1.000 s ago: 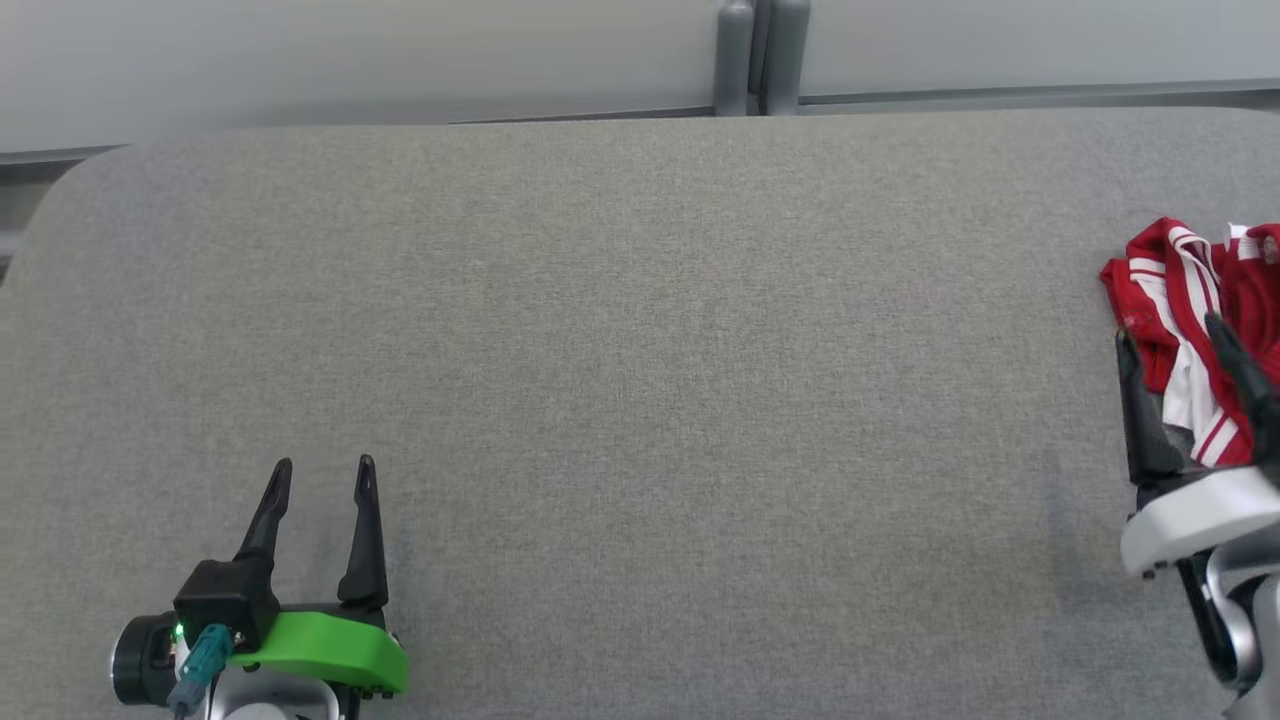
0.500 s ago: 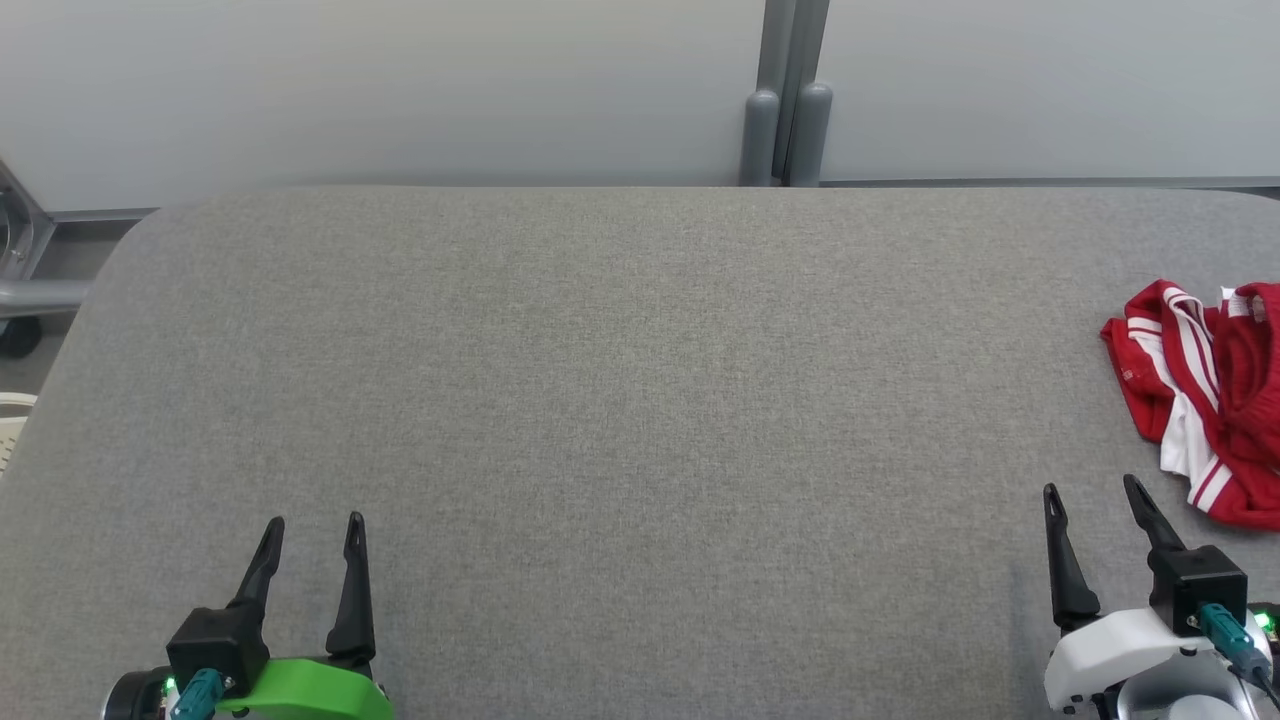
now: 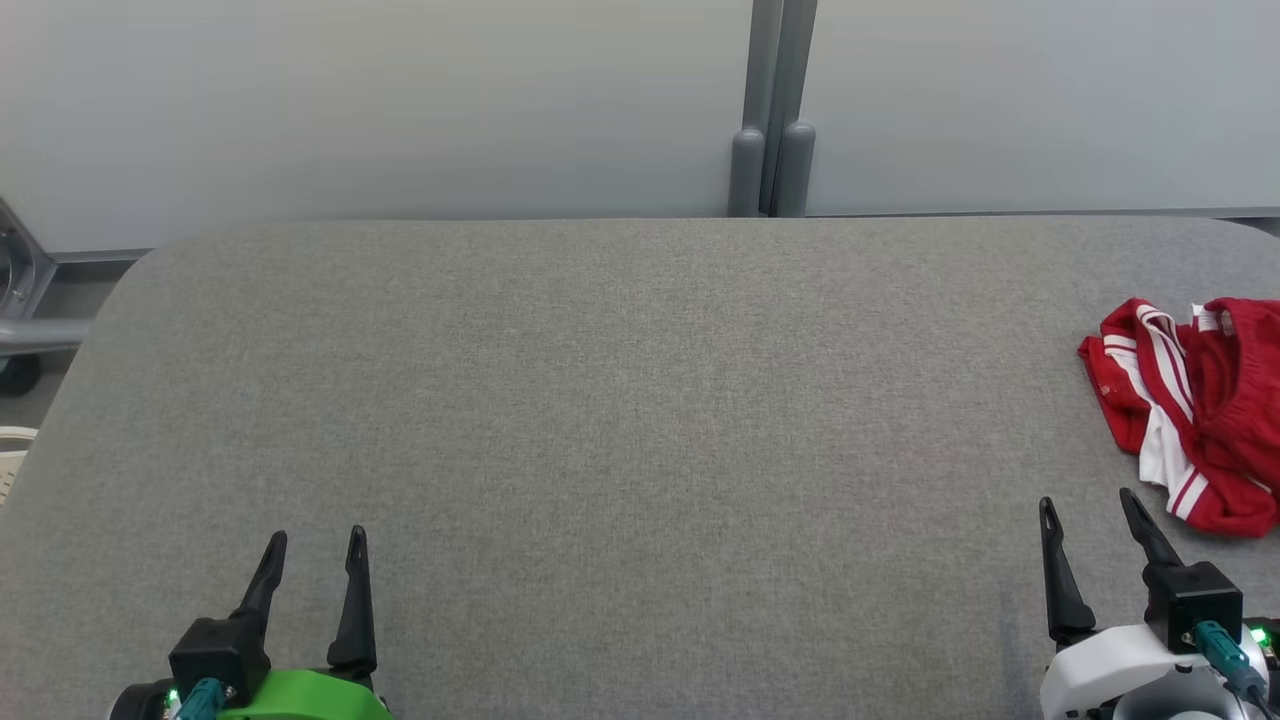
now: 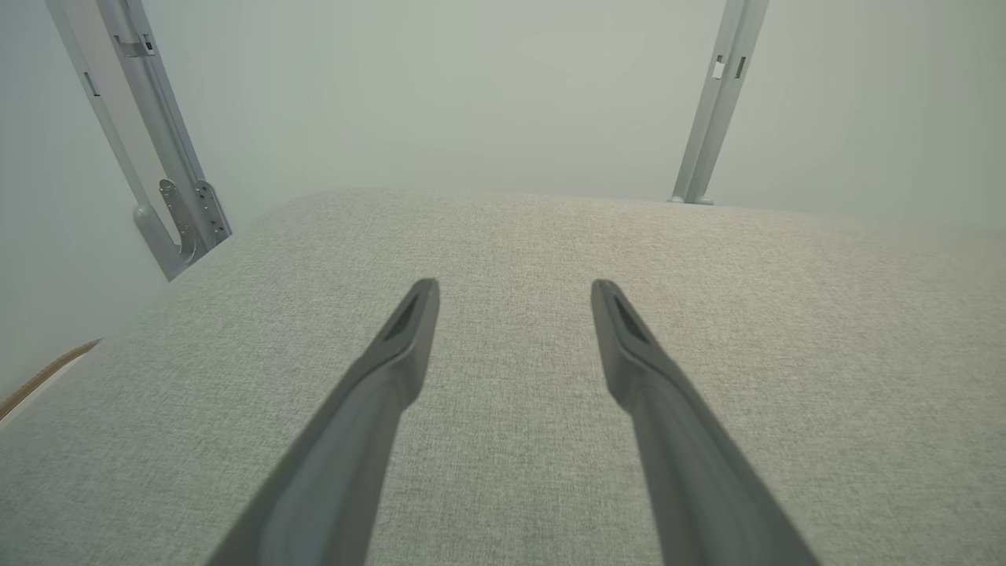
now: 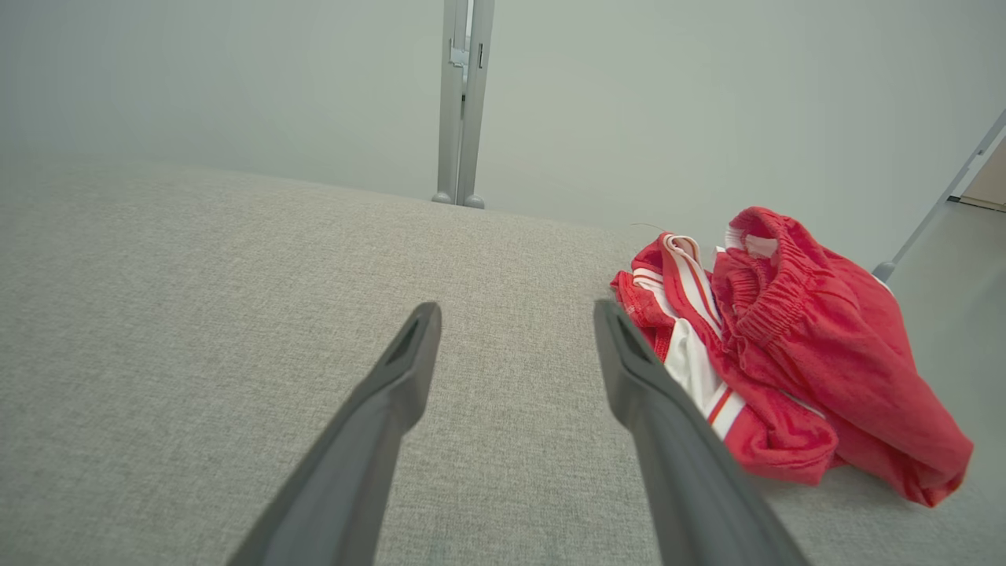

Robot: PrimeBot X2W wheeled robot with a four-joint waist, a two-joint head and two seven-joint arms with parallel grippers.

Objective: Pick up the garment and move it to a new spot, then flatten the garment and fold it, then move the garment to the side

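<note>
The garment point(image 3: 1200, 410), red shorts with white stripes, lies crumpled at the right edge of the grey table point(image 3: 620, 420). In the right wrist view the garment point(image 5: 794, 362) sits just right of my fingers, its elastic waistband bunched on top. My right gripper point(image 3: 1088, 512) stands open near the table's front right, a short way in front of the garment and apart from it, with nothing between its fingers. At the front left, my left gripper point(image 3: 315, 545) is open and empty over bare cloth; the left wrist view shows my left gripper point(image 4: 515, 291) above the table.
A pale wall with a grey double post point(image 3: 770, 110) runs behind the table. A metal frame point(image 3: 20, 300) and a pale object point(image 3: 12, 450) stand off the table's left edge. The table's rounded far-left corner point(image 4: 259, 216) lies close to another bracket.
The head camera has tilted up, showing more wall. My right gripper, earlier at the garment, has drawn back toward the front edge and left the garment lying on the table.
</note>
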